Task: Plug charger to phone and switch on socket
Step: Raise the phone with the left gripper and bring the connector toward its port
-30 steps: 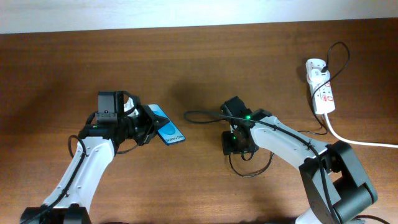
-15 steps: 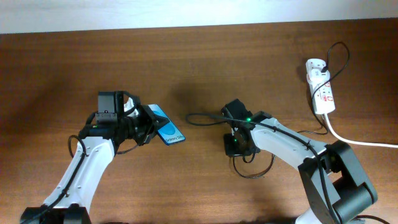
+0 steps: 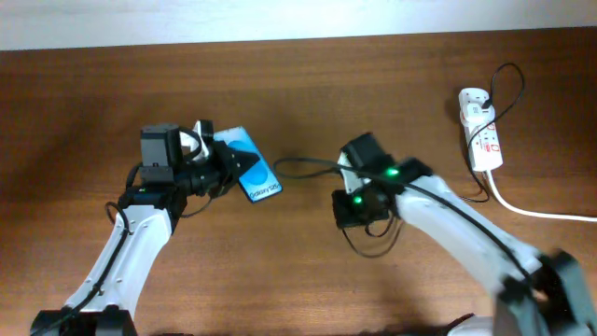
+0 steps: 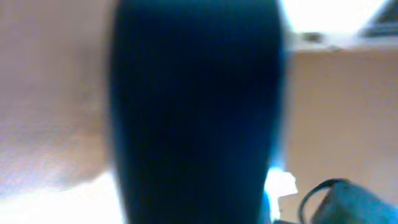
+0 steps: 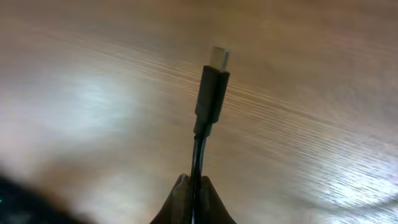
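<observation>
The phone [image 3: 256,170], blue-screened with dark text, is tilted up off the table, with my left gripper [image 3: 222,166] shut on its left edge. In the left wrist view the phone [image 4: 196,112] is a dark blur filling the middle of the frame, and the fingers are hidden. My right gripper [image 3: 357,209] is shut on the thin black charger [image 3: 308,165] cable at mid-table. Seen from the right wrist, the fingertips [image 5: 184,194] pinch the cable just below the connector [image 5: 212,92], whose metal tip [image 5: 219,56] points away above the wood. The white socket [image 3: 480,131] lies at the far right.
A thick white cord [image 3: 536,211] runs from the socket off the right edge. Slack black cable loops [image 3: 373,250] on the table under the right arm, and another stretch curls near the socket's far end [image 3: 509,84]. Bare wood lies between the phone and the connector.
My right gripper has shut on the charger cable and lifted the connector off the table. My left arm has raised and turned the phone, shifting it slightly up.
</observation>
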Tool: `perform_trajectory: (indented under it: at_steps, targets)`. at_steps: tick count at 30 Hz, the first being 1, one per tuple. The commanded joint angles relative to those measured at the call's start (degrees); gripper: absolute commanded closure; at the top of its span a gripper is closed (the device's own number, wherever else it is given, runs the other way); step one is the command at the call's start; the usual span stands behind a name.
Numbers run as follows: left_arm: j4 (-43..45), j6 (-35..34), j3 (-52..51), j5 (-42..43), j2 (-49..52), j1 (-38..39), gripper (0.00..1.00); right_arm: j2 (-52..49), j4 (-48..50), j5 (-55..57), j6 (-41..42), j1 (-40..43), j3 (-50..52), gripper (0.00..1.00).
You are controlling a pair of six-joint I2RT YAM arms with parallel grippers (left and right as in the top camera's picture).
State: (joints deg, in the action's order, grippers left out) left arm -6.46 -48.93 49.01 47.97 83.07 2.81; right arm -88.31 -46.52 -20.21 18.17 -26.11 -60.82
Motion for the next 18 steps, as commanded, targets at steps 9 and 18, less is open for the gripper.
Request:
perform_trajectory:
  at_steps: [9, 18]
  targets:
    - [34.58, -2.62, 0.85, 17.25, -0.02, -0.09, 1.0, 16.31, 0.76, -38.77, -17.97, 0.35, -1.22, 0.96]
    - [48.85, -19.45, 0.85, 23.04, 0.2, -0.09, 1.0, 11.54, 14.82, -43.21, -19.02, -3.23, -1.22, 0.96]
